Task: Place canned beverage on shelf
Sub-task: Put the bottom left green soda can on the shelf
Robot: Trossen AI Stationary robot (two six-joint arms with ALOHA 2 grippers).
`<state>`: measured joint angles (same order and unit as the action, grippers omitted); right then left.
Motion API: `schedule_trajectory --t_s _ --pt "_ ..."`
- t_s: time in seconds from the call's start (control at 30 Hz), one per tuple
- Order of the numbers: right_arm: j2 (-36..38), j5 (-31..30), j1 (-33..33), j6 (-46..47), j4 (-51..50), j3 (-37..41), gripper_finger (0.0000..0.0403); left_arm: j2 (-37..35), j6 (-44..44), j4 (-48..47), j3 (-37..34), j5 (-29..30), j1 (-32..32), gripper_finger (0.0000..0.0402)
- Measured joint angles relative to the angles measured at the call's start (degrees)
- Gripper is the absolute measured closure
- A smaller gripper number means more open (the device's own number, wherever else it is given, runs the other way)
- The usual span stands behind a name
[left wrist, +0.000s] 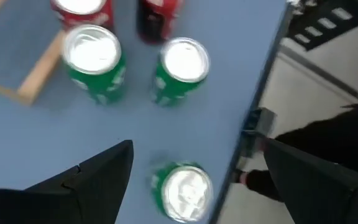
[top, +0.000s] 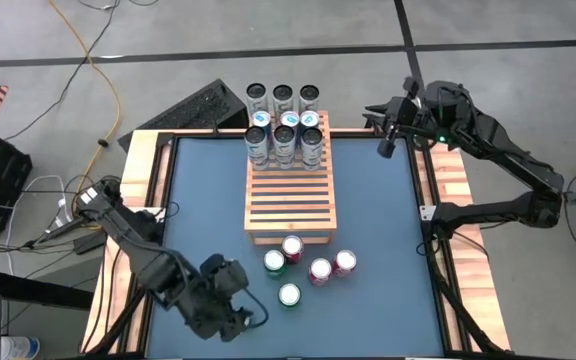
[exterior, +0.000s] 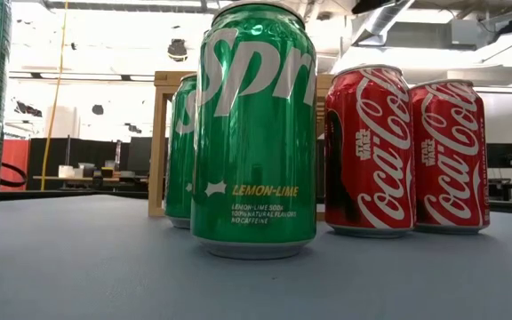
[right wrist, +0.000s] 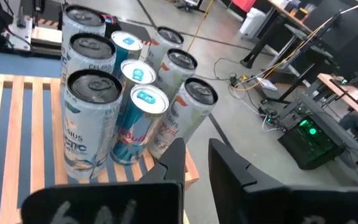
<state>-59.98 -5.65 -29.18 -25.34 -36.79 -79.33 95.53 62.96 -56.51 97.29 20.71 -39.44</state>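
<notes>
Left tool (left wrist: 191, 168) wide open above green can (left wrist: 182, 191), empty.

The shelf (top: 290, 195) is occupied only at its far end, where nine tall cans (top: 284, 145) stand in three tight rows. The remaining slats are bare — open from above. Five soda cans (top: 305, 270) cluster just beyond the near edge of the rack, leaving narrow gaps. Blue table surface (top: 378, 220) to either side is unobstructed — both flanks allow passage.
</notes>
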Motion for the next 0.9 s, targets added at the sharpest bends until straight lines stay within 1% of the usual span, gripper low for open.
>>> schedule_trajectory --t_s 0.13,0.4,0.53,0.67,0.9 --pt "-0.5 0.1 0.3 0.0 -0.6 0.0 0.0339 2.4 0.9 0.3 0.1 -1.6 -2.7 0.0054" --pt "-0.5 0.0 0.3 1.3 -0.4 0.0 0.0339 8.0 -0.4 0.7 0.1 -6.9 -3.3 0.0054" --pt "-0.5 -0.1 0.3 1.4 -0.4 0.0 0.0339 8.8 -1.5 0.7 0.0 -6.8 -2.9 0.0054" --pt "-0.5 -0.1 0.3 1.5 -0.4 0.0 0.0339 9.9 -1.9 -0.7 -0.1 -5.2 -2.5 0.0054" --pt "-0.5 -0.1 0.3 1.5 -0.6 0.0 0.0339 12.8 -4.8 1.6 -0.1 -9.2 -2.1 0.0054"
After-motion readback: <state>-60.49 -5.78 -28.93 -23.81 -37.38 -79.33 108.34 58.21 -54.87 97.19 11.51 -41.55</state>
